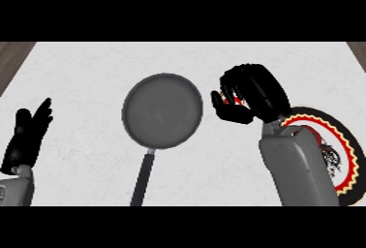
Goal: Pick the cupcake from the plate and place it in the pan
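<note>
We see the right hand [243,99] with its fingers curled round the cupcake [230,100], held above the worktop [85,68] between the pan [161,110] and the plate [344,145]. Only red bits of it show. The left hand [27,140] rests open at the left edge.

head view, steeply down, counter [85,72] close
</note>
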{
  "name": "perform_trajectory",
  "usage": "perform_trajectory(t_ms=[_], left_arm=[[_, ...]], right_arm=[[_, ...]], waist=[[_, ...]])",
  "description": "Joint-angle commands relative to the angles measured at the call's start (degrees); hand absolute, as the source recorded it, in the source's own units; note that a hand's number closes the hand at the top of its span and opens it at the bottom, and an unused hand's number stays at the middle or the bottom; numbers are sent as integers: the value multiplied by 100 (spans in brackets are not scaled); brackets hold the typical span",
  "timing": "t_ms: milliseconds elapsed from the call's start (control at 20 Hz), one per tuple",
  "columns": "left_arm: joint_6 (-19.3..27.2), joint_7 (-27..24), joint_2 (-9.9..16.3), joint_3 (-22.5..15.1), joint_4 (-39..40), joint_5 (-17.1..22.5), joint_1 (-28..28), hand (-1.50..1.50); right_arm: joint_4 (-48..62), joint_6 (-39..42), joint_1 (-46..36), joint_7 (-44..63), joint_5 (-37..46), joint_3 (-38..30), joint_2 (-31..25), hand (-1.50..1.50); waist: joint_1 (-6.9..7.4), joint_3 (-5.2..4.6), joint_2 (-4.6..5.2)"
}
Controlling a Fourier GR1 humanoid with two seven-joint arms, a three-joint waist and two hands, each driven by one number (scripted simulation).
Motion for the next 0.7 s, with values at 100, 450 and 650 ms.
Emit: perform_trajectory(t_ms=[100, 450, 650], left_arm=[[80, -226, -246, -197, 70, -143, 65, 0], [-65, -46, -123, -71, 142, -40, -186, 0], [-97, 23, -130, -185, 145, -125, -335, 0]], right_arm=[[1814, -1063, -1238, 698, -810, 546, 135, 150], [3905, -2231, -2278, 618, -1670, 1249, 138, 150], [5049, -2793, -2730, 227, -2267, 1553, 139, 150]], waist=[[129, -1, 37], [145, 0, 38], [331, 1, 93]])
